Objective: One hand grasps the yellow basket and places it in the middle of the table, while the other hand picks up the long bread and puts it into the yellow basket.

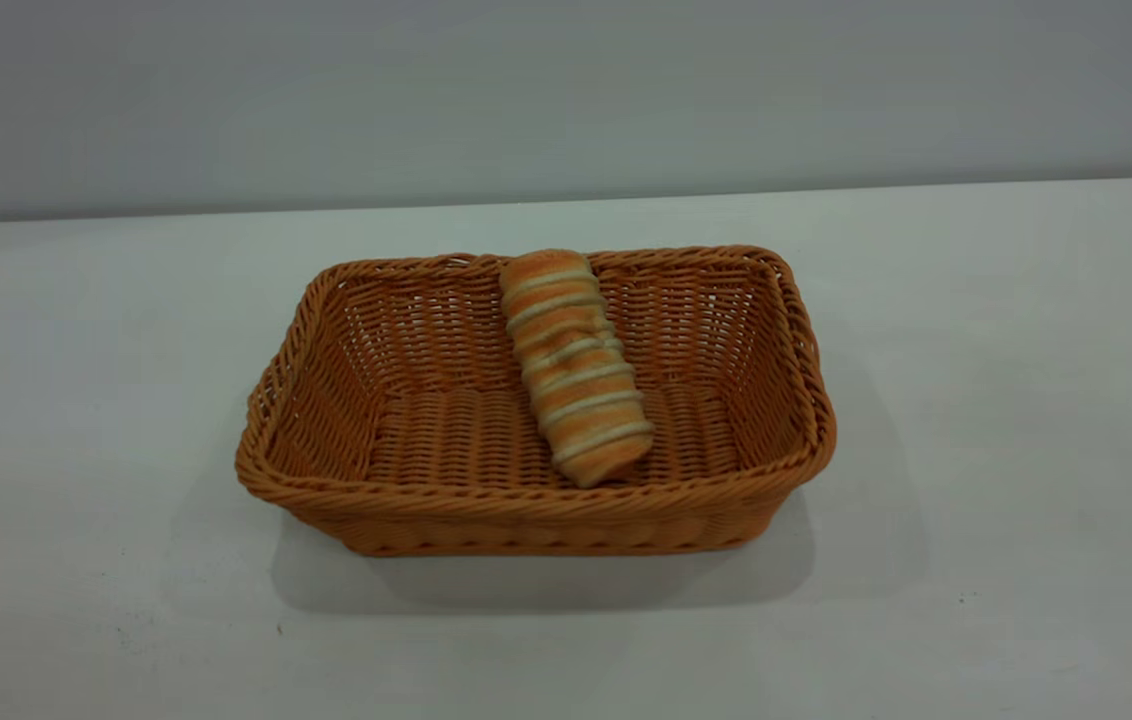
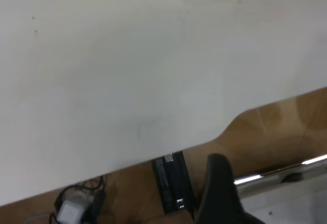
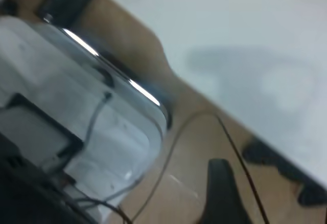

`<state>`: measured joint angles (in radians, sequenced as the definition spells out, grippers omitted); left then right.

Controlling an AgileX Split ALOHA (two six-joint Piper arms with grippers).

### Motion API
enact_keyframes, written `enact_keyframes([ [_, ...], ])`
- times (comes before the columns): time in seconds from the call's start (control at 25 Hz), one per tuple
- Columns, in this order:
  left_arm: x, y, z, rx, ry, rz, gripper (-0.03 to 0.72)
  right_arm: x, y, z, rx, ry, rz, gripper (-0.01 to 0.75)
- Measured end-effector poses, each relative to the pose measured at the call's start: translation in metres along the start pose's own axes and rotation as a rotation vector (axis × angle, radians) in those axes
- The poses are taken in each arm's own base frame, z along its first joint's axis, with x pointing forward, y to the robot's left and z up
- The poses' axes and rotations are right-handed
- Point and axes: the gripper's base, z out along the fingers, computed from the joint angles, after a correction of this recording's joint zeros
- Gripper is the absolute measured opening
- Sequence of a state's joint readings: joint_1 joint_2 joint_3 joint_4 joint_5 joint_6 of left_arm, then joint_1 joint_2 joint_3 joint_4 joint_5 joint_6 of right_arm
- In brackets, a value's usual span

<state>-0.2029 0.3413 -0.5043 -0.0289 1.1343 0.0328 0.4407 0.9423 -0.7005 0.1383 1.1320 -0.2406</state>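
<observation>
Ridged long bread [image 1: 574, 367] | inside woven yellow basket [image 1: 396, 522] | white table [image 1: 1006, 420]

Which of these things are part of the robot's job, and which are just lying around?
Part of the job:
- yellow basket
- long bread, lying inside the basket
- table

Just lying about, off the table edge:
- black box
- white adapter
- loose cable

I see an orange-tan woven yellow basket [image 1: 406, 440], the long bread [image 1: 574, 366] golden-orange with pale cream crosswise stripes, and a plain white table [image 1: 1006, 480].
</observation>
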Motion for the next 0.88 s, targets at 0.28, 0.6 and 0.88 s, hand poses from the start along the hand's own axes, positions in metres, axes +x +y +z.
enact_keyframes([
  [0.28,0.004,0.000,0.002,-0.001,-0.017,0.000,0.571,0.063,0.008,0.010,0.039,-0.071,0.064,0.552],
  [0.6,0.004,0.000,0.002,-0.001,-0.019,0.000,0.571,0.088,0.015,-0.011,0.073,-0.305,0.042,0.552],
  [0.88,0.006,0.000,-0.001,-0.001,-0.044,0.001,0.571,0.096,0.017,-0.017,0.085,-0.379,0.039,0.552],
])
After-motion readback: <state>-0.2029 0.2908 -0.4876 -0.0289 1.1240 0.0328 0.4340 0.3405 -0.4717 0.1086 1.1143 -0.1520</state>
